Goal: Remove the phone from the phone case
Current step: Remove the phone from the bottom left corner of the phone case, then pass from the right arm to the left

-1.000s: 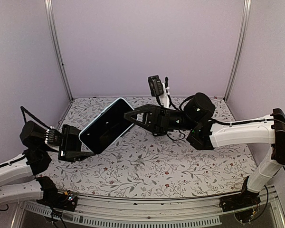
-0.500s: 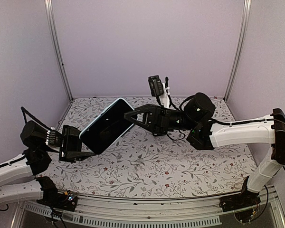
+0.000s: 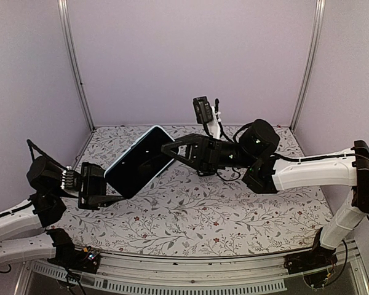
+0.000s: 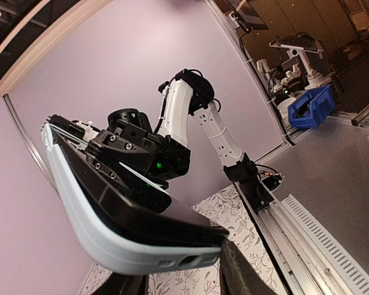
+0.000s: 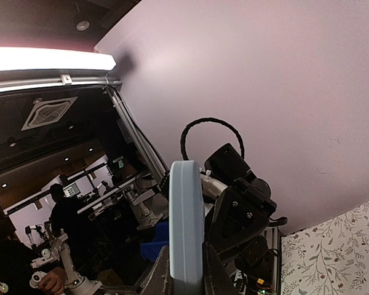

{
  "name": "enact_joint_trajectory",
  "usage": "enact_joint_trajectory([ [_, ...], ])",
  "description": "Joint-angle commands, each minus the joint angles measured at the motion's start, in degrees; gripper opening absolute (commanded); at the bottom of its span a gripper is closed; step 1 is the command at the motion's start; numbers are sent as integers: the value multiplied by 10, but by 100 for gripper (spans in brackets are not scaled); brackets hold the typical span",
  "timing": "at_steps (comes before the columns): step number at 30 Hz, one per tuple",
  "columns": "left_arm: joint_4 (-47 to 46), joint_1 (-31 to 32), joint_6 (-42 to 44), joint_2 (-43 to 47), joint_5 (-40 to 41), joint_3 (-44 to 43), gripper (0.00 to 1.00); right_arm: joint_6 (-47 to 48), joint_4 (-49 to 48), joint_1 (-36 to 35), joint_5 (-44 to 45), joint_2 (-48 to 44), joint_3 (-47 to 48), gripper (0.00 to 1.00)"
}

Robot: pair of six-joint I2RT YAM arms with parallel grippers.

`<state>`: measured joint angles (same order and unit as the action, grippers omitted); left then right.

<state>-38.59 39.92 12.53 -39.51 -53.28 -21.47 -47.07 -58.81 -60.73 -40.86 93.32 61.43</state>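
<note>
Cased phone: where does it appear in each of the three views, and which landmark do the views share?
Top external: the cased phone is left of centre, tilted, with its dark screen facing up.
Left wrist: the cased phone is at lower left, seen from one end.
Right wrist: the cased phone is at bottom centre, edge-on, as a pale blue upright strip.
Shared landmark: the floral table cover.

Floral-patterned table (image 3: 190,215) inside lavender walls (image 3: 190,55); blue bin (image 4: 310,106) beyond

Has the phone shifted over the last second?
No, not noticeably. The phone stays held up in the air above the table, with the right gripper shut on its top end and the left gripper at its lower end.
</note>
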Motion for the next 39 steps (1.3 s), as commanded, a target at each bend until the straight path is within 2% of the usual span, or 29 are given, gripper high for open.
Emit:
enact_joint_trajectory([
  [1, 30, -5, 26, -5, 128, -15, 40, -15, -4, -31, -56, -15, -2, 0],
  [10, 39, -5, 42, -6, 166, -15, 41, -10, 11, -31, -38, -25, -8, 0],
  [21, 37, -5, 38, -5, 160, -17, 41, -8, 35, -31, -17, -34, -12, 0],
  [25, 38, -5, 36, 1, 155, -17, 41, 16, 64, -29, 32, -44, -18, 0],
  [31, 56, -5, 55, 12, 146, -19, 42, 60, 141, -8, 152, -85, -35, 0],
  [35, 69, -5, 68, 22, 164, -20, 43, 72, 167, 17, 165, -120, -47, 0],
  [39, 88, -6, 83, 23, 164, -25, 45, 125, 210, 34, 179, -163, -51, 0],
])
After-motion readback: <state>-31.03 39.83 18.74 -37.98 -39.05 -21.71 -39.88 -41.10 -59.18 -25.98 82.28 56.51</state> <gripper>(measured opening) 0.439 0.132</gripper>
